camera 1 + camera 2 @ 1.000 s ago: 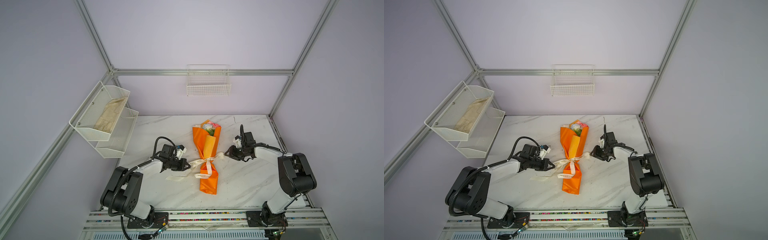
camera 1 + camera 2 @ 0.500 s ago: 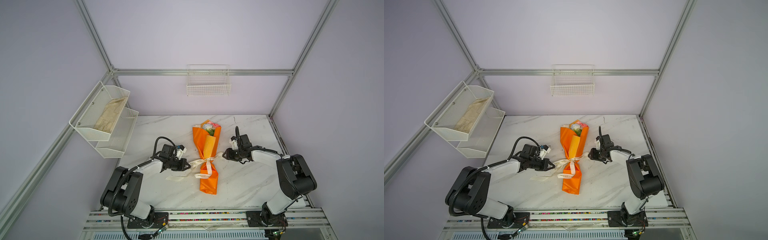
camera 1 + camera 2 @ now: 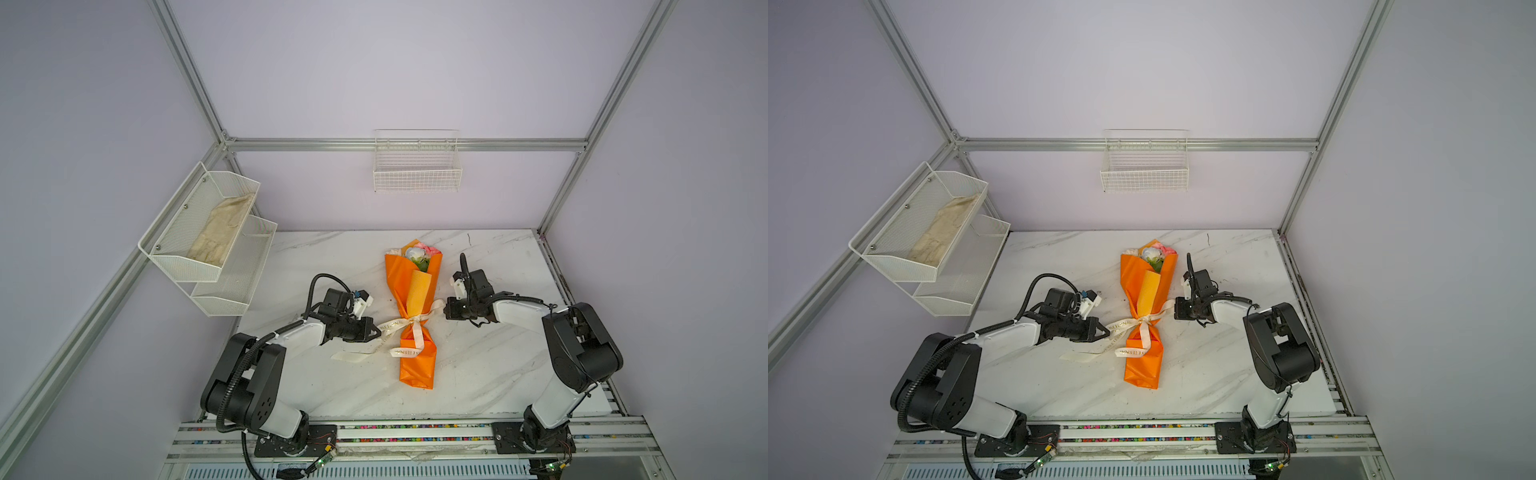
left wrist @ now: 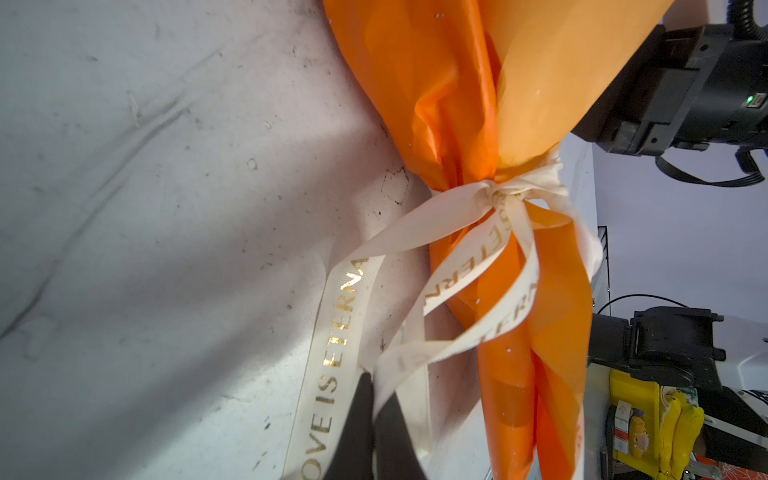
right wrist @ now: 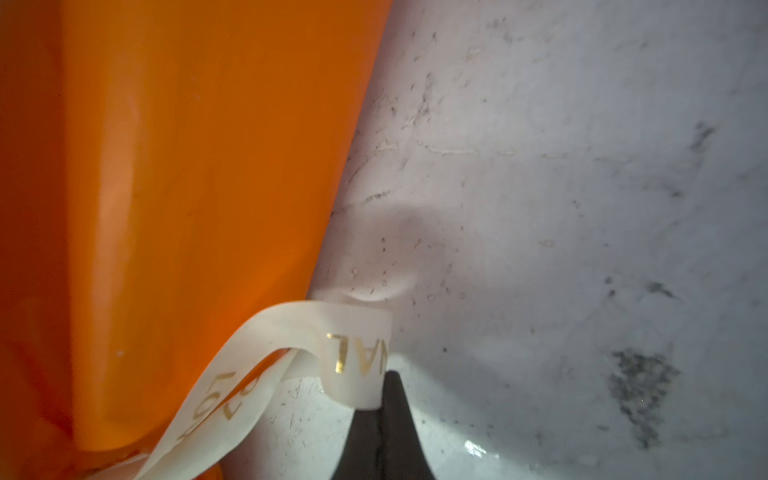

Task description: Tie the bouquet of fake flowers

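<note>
Marble tabletop [image 3: 478, 374] carries the bouquet [image 3: 415, 286] at its middle. The right jaws have just clamped onto a ribbon [image 5: 357, 361] loop, the left jaws pinch the opposite strand, so tightening looks next.

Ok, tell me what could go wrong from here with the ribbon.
1. The right fingers pinch the ribbon loop only at their tips; a pull may slip it free.
2. The left fingers hold one strand beside loose loops; tugging it might loosen the knot.
3. The bouquet lies unheld on the table; uneven pulls could drag it.
</note>
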Motion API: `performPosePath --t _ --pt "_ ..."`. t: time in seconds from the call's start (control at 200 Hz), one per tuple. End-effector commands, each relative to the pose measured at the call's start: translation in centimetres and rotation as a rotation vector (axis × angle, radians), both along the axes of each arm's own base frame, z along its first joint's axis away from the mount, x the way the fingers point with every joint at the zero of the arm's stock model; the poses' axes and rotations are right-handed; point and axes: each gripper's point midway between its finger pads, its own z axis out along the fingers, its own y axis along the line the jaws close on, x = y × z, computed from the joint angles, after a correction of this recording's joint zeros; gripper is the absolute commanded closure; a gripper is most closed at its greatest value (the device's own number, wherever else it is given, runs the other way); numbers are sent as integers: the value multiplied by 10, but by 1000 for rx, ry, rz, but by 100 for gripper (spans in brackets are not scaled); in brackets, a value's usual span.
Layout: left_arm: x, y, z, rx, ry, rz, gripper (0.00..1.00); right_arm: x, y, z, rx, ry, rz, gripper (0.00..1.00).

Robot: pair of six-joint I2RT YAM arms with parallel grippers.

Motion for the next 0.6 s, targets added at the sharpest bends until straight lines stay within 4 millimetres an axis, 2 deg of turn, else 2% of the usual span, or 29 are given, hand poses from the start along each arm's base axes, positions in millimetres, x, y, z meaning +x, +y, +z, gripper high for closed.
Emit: performPosePath --t 0.0,0.24,0.595 --pt "28 -7 36 -35 -95 12 100 9 -11 18 -48 -86 -42 100" --pt "32 7 32 71 -93 42 100 18 -25 28 -107 -129 -112 100" --pt "32 37 17 263 -60 115 100 21 -42 26 -179 -118 -193 100"
